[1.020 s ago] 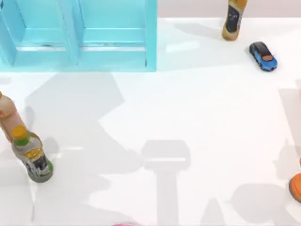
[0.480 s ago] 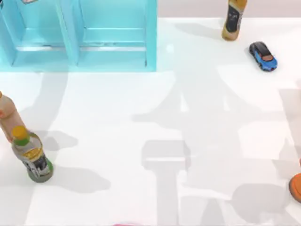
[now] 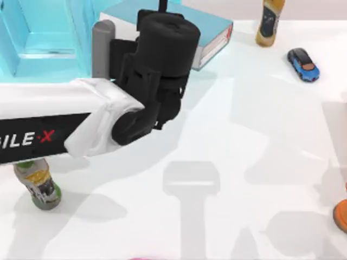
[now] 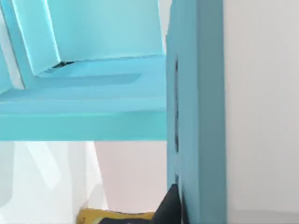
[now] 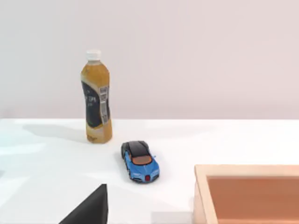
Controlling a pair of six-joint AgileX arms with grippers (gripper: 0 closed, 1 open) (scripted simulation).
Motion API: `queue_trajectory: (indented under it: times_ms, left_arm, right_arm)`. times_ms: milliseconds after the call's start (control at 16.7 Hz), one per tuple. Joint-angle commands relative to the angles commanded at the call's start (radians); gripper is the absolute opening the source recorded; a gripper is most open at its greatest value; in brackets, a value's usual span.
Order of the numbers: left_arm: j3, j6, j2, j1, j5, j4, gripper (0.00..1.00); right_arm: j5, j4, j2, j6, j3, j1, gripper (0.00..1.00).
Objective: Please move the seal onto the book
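The book (image 3: pixel 214 30), teal-blue with white page edges, hangs tilted over the right corner of the light-blue shelf unit (image 3: pixel 43 38) at the back of the table. My left arm reaches in from the left, and its black wrist covers the near end of the book. In the left wrist view the book (image 4: pixel 198 112) stands as a close teal slab with a dark fingertip (image 4: pixel 170 207) against it, so my left gripper (image 3: pixel 162 24) is shut on the book. The seal is out of view. A dark part of my right gripper (image 5: pixel 91 210) shows in the right wrist view.
A tea bottle (image 3: pixel 269 21) and a small blue toy car (image 3: pixel 303 65) stand at the back right. A green-labelled bottle (image 3: pixel 38 187) is at the front left under my left arm. An orange object (image 3: pixel 341 214) sits at the right edge; a wooden box (image 5: pixel 247 193) lies near my right gripper.
My left arm has swung into view from the left, and the book has appeared with it over the shelf's right corner. The bottles and the car have not moved.
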Motion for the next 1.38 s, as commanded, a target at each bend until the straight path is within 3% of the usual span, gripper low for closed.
queue_trajectory:
  times_ms: [240,480,1380]
  left_arm:
    - [-0.008,-0.297,0.142,-0.22,-0.254,-0.037,0.0]
    - [-0.014,-0.465,0.236,-0.341,-0.405,-0.059,0.0]
    - [-0.021,-0.511,0.252,-0.369,-0.437,-0.081,0.0]
  right_arm:
    - [0.0,0.0,0.0,0.0,0.0,0.0,1.0]
    - [0.0,0.0,0.0,0.0,0.0,0.0,1.0]
    - [0.0,0.0,0.0,0.0,0.0,0.0,1.0]
